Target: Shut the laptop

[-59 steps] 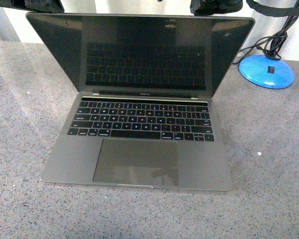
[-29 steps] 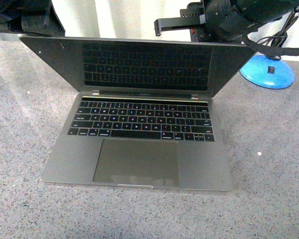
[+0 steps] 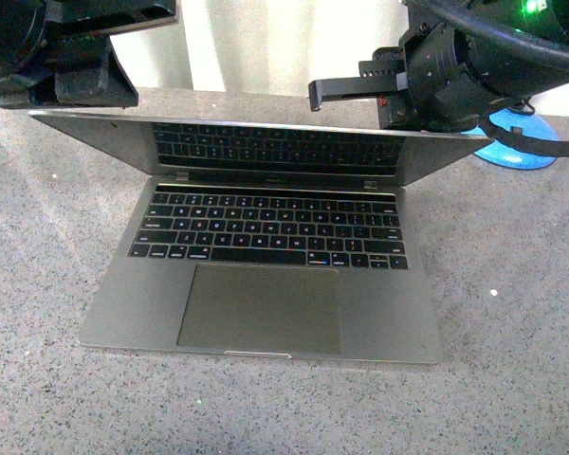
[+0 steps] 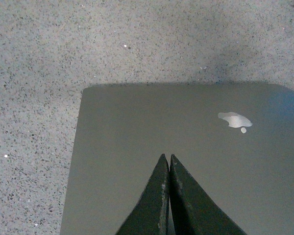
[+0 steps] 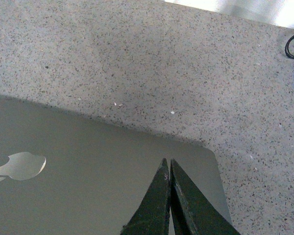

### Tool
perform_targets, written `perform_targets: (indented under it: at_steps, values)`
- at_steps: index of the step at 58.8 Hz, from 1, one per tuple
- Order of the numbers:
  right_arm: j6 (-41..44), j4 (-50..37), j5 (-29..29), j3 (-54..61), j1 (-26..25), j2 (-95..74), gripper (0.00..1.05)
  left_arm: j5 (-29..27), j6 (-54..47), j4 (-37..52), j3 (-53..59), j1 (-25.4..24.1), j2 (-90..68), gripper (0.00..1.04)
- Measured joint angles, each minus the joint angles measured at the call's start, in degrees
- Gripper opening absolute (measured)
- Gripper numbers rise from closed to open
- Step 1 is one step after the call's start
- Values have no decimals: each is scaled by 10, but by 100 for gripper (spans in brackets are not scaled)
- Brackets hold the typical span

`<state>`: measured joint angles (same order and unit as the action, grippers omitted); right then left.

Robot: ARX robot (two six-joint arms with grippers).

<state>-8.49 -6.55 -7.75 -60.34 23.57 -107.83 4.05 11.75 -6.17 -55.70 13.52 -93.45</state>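
Observation:
The laptop (image 3: 387, 316) is a slim grey notebook in the middle of the table, with black keys and a large trackpad. Its lid (image 3: 427, 157) leans far forward over the keyboard, about half shut. My left gripper (image 4: 166, 157) is shut, with its tips against the back of the lid (image 4: 127, 127), left of the apple logo (image 4: 234, 120). My right gripper (image 5: 167, 161) is shut, with its tips on the lid (image 5: 88, 186) near its corner, right of the logo (image 5: 19, 166). In the front view both arms stand behind the lid's top edge and hide the fingertips.
A blue round lamp base (image 3: 526, 152) with a black cable stands at the back right, close to my right arm (image 3: 455, 76). The speckled grey table (image 3: 512, 360) spreads around the laptop. A white wall lies behind.
The lid has tipped steadily forward and down toward the keyboard. Both arms have come lower and further into view behind its top edge.

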Motion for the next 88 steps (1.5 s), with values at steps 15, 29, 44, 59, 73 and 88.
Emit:
perform_targets:
  at_steps: [15,29,44,59,73,88]
  values:
    - [-3,-4,-2,19,-6,2,1,1,6,14,19,1,-6,4]
    - [-9,-10,-2,37,-6,2,1,1,6,26,37,1,-9,4]
    - [-16,-11,-3,51,-4,5,1,1,11,36,55,4,-14,4]
    - [-27,-16,-5,65,0,7,1,5,26,46,73,15,-17,4]
    - [-43,-30,-6,88,2,7,1,4,38,61,90,23,-19,4]
    - [-60,-48,-4,111,2,7,1,5,45,77,110,26,-29,4]
